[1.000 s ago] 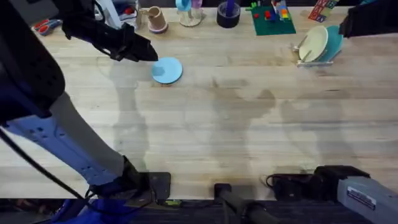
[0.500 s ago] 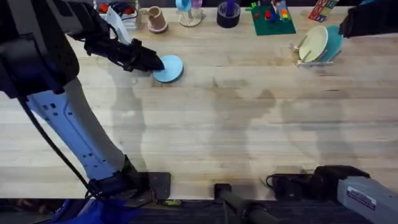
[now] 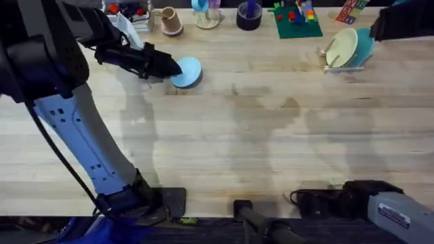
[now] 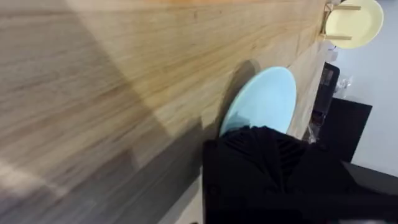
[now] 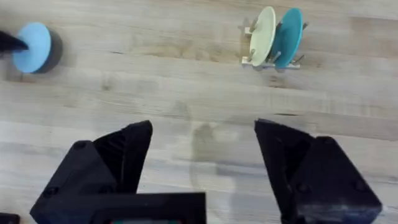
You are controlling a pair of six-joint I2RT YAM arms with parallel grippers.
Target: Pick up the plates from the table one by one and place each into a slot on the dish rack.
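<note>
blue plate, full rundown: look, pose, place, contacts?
The blue plate is small, round, plain pale sky blue, smooth and matte, with no pattern. It sits on the far left part of the table, tilted up off the wood rather than flat, casting a dark shadow beside it. The left pincer is at its near-left edge, a black finger overlapping the rim. It is far from the dish rack, which already holds a cream and a teal plate.

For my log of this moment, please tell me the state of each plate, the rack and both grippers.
blue plate: on the table, tilted, left gripper at its edge
cream plate: upright in the dish rack
teal plate: upright in the rack, behind the cream one
right gripper: open, holding nothing
</note>
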